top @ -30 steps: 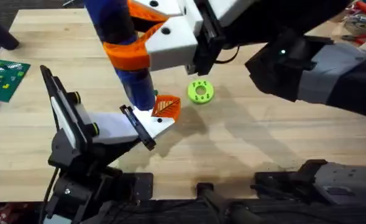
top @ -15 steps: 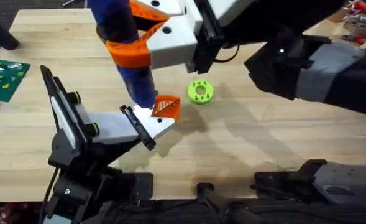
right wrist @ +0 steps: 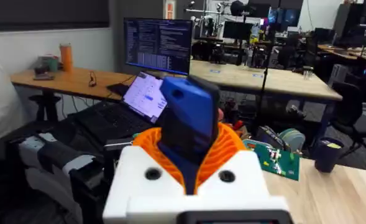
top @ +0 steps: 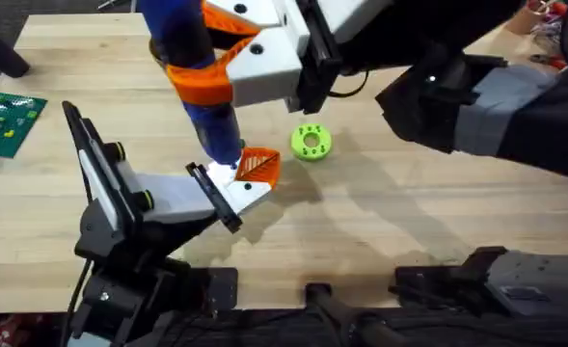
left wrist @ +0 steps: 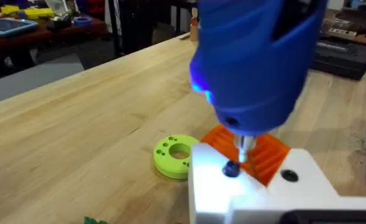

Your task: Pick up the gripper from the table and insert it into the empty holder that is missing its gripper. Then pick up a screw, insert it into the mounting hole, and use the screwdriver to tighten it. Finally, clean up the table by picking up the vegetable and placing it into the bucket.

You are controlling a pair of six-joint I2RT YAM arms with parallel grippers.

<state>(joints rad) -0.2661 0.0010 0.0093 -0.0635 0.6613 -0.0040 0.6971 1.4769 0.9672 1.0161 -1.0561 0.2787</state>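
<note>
My right jaws (top: 206, 77) clamp the unlabelled blue screwdriver (top: 211, 120), tip on a screw (left wrist: 231, 169) in the white holder (top: 235, 193) bearing the orange gripper (top: 257, 166), above the surface (top: 380, 212); my left jaws are shut.

Even, bright overhead light falls on the table (top: 380, 222), with soft shadows cast toward 5 o'clock under the arms. The screwdriver (left wrist: 257, 62) looms large and blurred in the left wrist view, a blue glow at its 9 o'clock side. The room behind is dimmer.

Grainy wooden table (top: 409, 212), glossy screwdriver (left wrist: 257, 68)
</note>
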